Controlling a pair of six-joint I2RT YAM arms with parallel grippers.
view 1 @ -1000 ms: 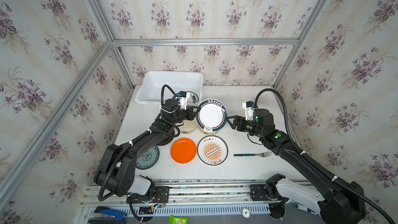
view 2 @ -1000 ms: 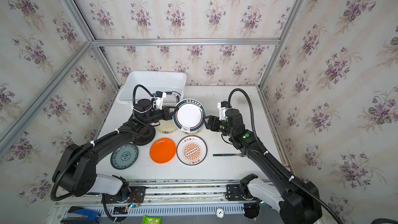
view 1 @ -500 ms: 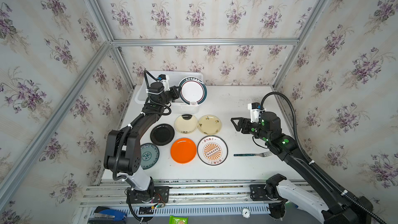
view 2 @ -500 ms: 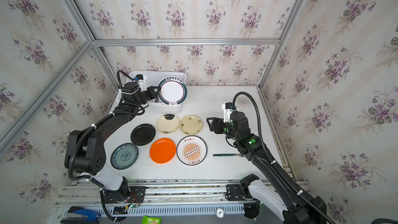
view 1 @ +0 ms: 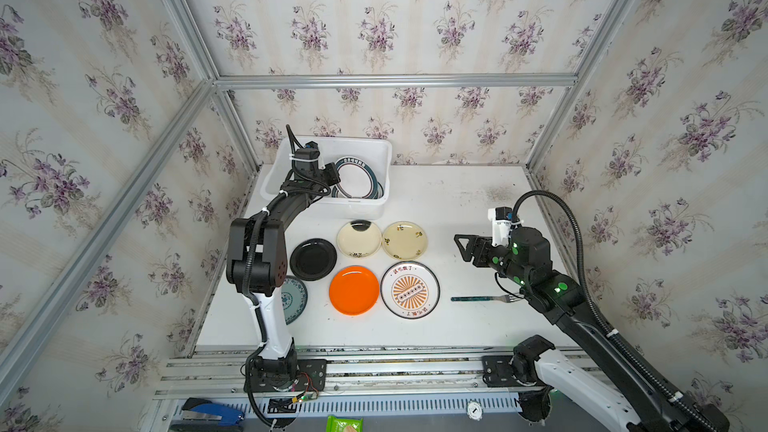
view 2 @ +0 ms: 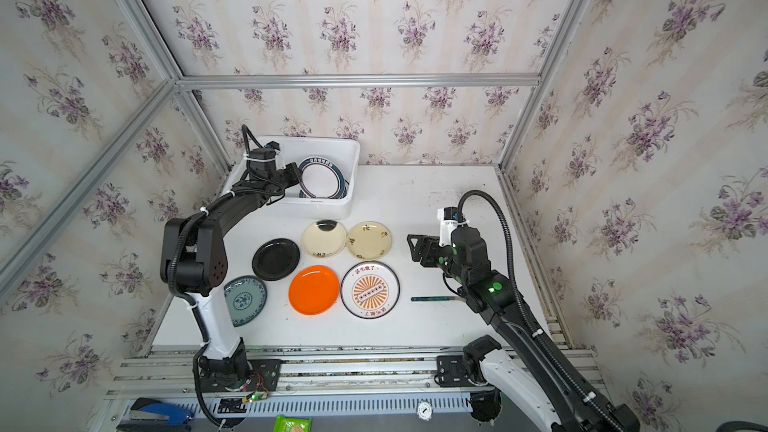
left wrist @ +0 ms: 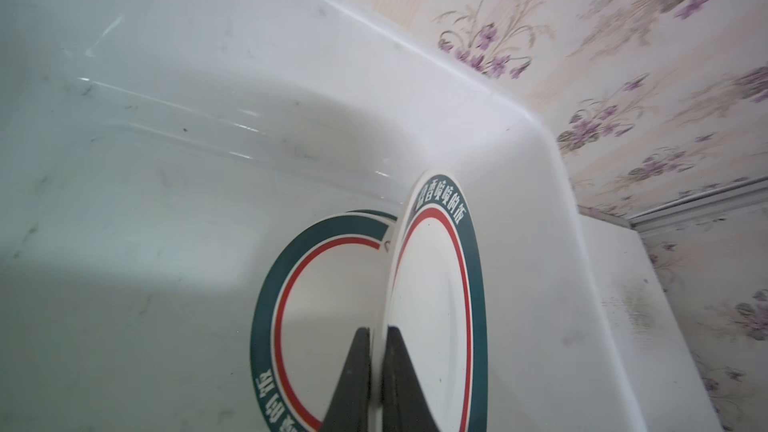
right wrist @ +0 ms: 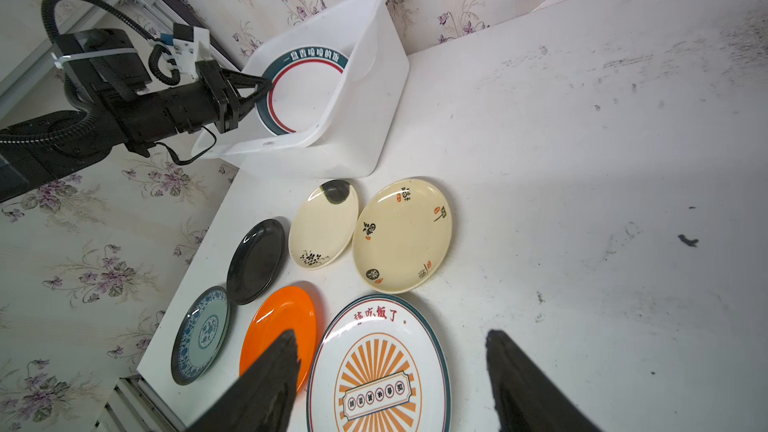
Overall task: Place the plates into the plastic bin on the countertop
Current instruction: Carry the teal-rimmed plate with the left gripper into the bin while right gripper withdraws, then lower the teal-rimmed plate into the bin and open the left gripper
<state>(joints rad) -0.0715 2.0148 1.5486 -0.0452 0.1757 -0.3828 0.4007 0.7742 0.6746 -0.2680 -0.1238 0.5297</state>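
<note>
One teal-ringed plate (view 1: 357, 179), pinched by our left hand (left wrist: 377, 332), had sunk into the plastic bin (view 1: 361, 210); our right hand (right wrist: 390, 336) hung spread beside six worktop plates (view 1: 353, 290).

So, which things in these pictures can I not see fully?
- Blue-patterned plate: in a top view, the left arm covers part of it.
- Plates lying in the plastic bin: the held teal-ringed plate hides them in both top views; their number is unclear.
- Green packet: cut by the bottom edge in both top views.
</note>
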